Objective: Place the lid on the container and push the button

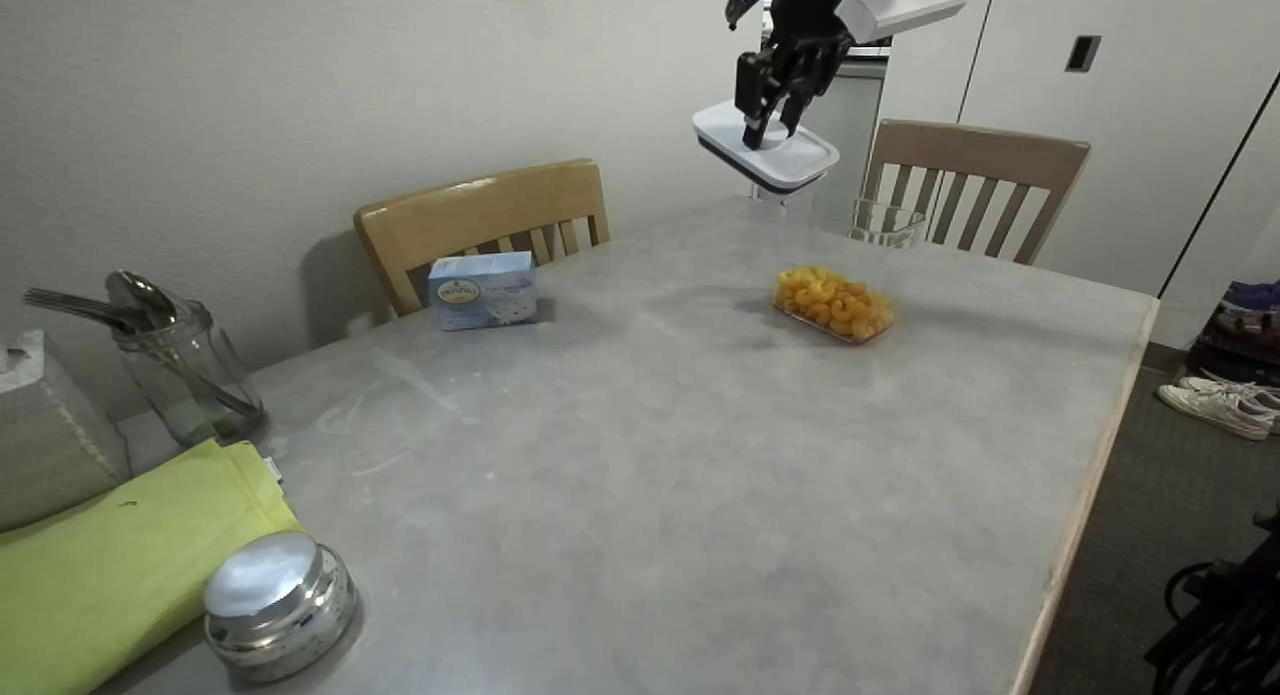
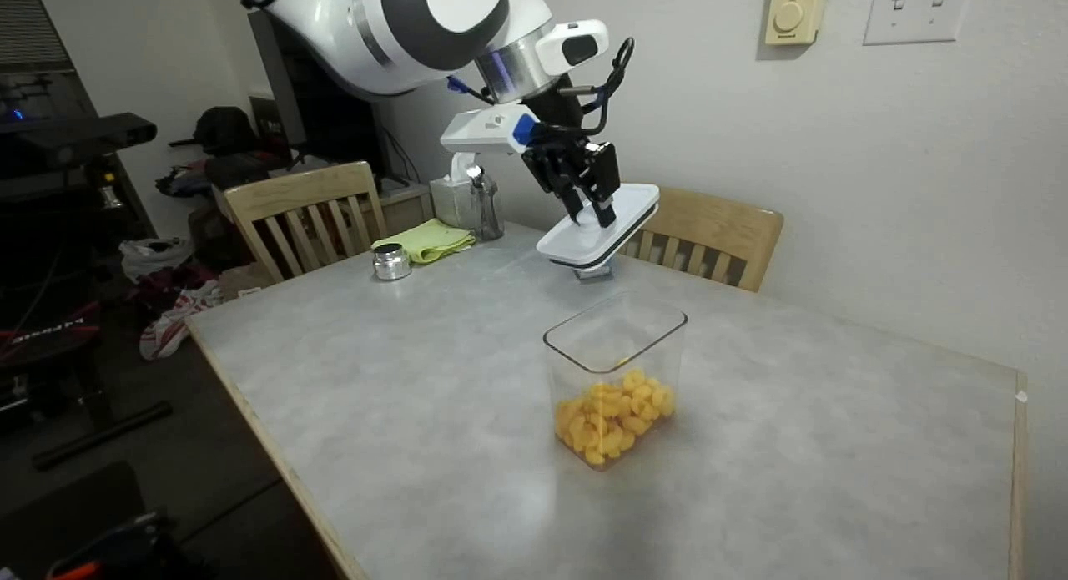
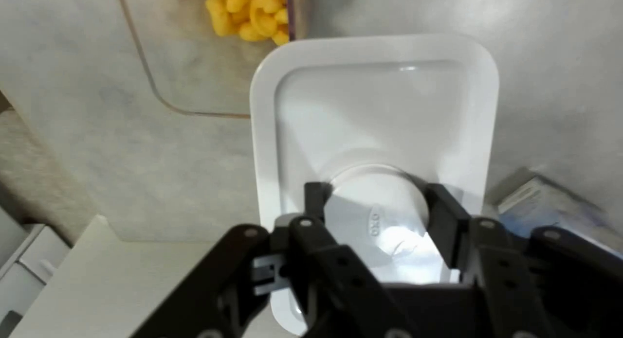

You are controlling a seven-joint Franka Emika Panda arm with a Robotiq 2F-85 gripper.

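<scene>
Blk gripper: jaws clamped on rd wht btn of wht rounded-rect plastic lid; clear rect container offset below jaws.

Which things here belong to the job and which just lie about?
Job:
white rounded-rectangular plastic lid in the black gripper
its round white button
clear rectangular plastic container of orange pieces

Lying about:
blue cardboard box
folded yellow cloth
shiny round metal tin
clear glass jar of metal cutlery

The lid is white, dark-banded underneath; the clear container has orange-yellow contents. The bench is mottled grey, the cloth yellow-green (with one small dark mark).
</scene>
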